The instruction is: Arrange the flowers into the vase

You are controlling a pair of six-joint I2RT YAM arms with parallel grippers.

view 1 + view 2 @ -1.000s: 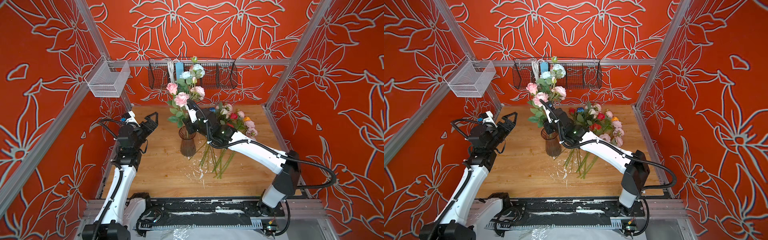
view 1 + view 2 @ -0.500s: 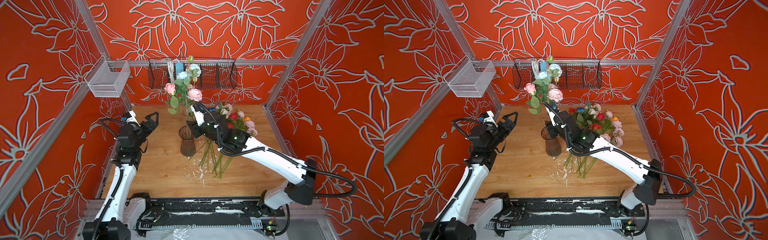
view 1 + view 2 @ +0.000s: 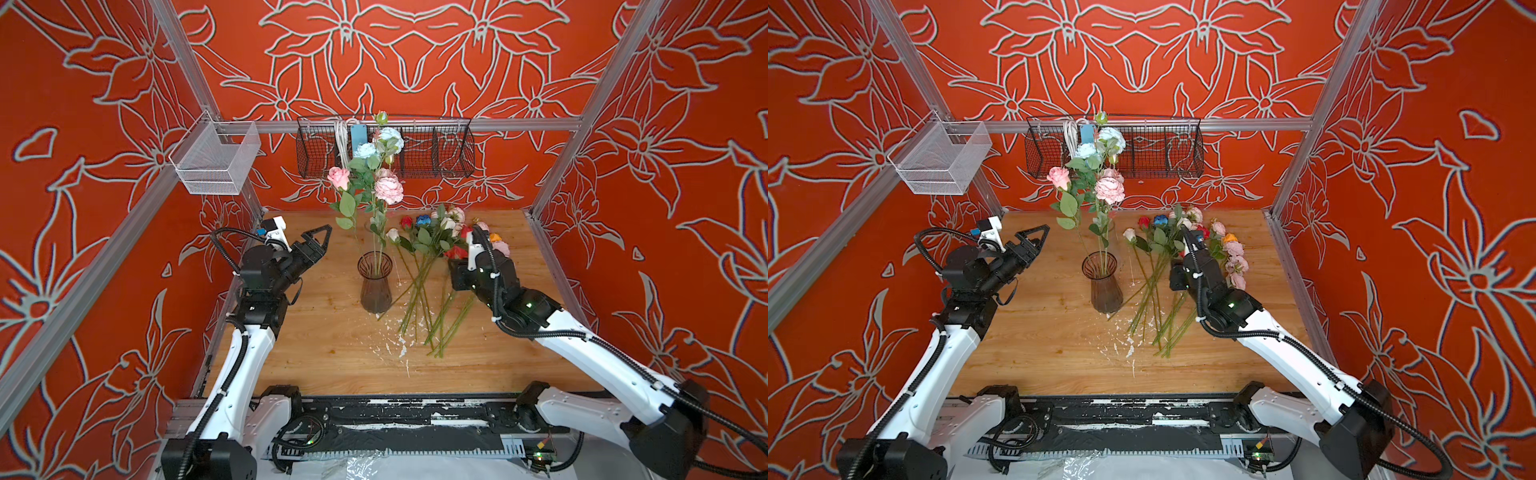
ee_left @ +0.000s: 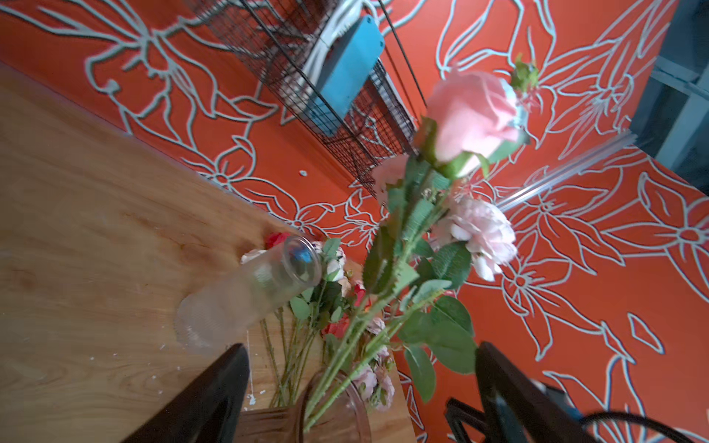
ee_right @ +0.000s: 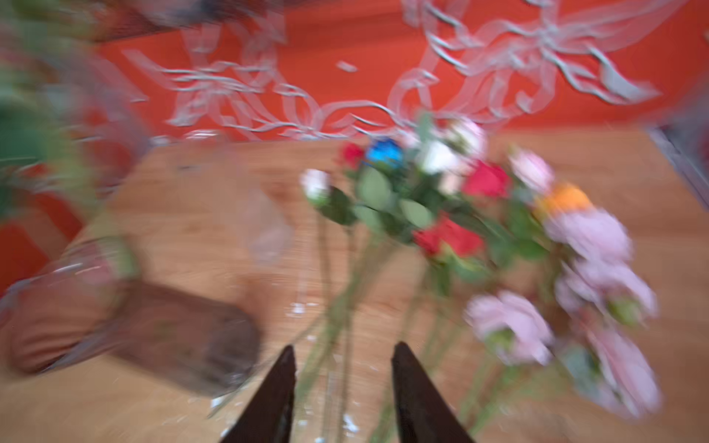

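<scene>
A brown glass vase [image 3: 375,286] [image 3: 1105,287] stands mid-table and holds tall flowers: a pink rose [image 3: 338,178], a pink peony [image 3: 389,189] and pale blue heads [image 3: 366,150]. More flowers [image 3: 436,237] [image 5: 449,234] lie loose to its right, stems [image 3: 419,303] toward the front. My left gripper [image 3: 322,243] [image 4: 358,353] hangs open left of the vase, apart from it. My right gripper [image 5: 344,347] is open over the loose stems with nothing between its fingers. In both top views the right wrist [image 3: 482,270] hides those fingers.
A clear glass vase [image 3: 368,226] [image 4: 249,295] stands behind the brown one. A black wire basket [image 3: 415,153] with a blue item hangs on the back rail and a white mesh basket [image 3: 216,160] on the left rail. White flecks [image 3: 390,349] dot the wooden table [image 3: 311,345].
My right gripper has let go of the bunch at the vase and swung right and down over the loose flowers. The bunch now stands upright in the vase. The left arm has barely moved.
</scene>
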